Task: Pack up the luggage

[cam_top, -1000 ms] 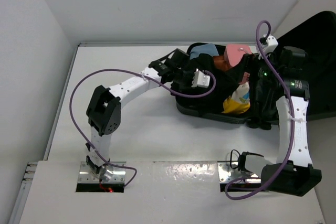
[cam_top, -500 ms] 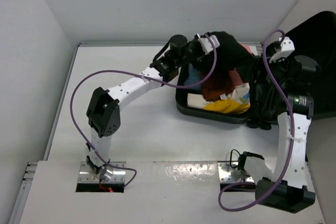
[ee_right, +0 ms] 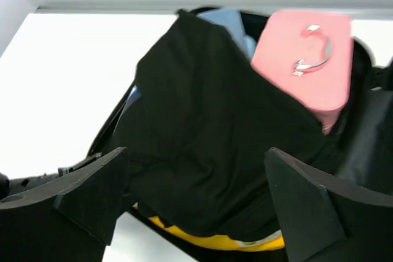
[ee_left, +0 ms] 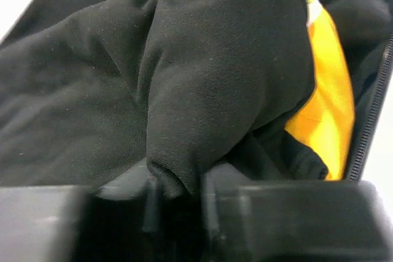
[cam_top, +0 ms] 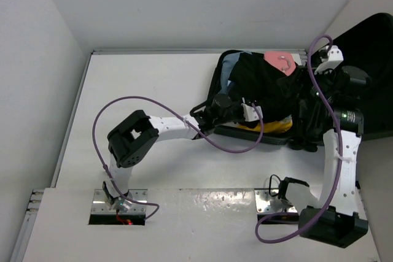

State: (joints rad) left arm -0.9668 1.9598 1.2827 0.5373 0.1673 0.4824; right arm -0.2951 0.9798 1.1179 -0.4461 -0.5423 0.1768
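My left gripper (ee_left: 179, 180) is pinched on a fold of the black garment (ee_left: 202, 72), the cloth bunching up between my two fingers (ee_left: 149, 204) and spreading away ahead of them. Just past that fold, to the right of my left fingers, a yellow item (ee_left: 325, 102) shows from under the garment, and beyond it runs the zipper edge (ee_left: 376, 99) of the luggage (cam_top: 279, 138). The luggage lies open in front of both my grippers, its lid standing off to the right of my right arm; my left gripper sits at its near rim. My right gripper (ee_right: 195, 154) hangs over the open case with its fingers (ee_right: 86, 194) spread wide and touching nothing. Below and ahead of it the black garment is draped across the contents. A pink case (ee_right: 307, 59) with a metal handle lies ahead and to the right, partly against the garment's far edge, and a light blue item (ee_right: 230, 23) peeks out beyond it. The white table (ee_right: 73, 78) lies to the left.
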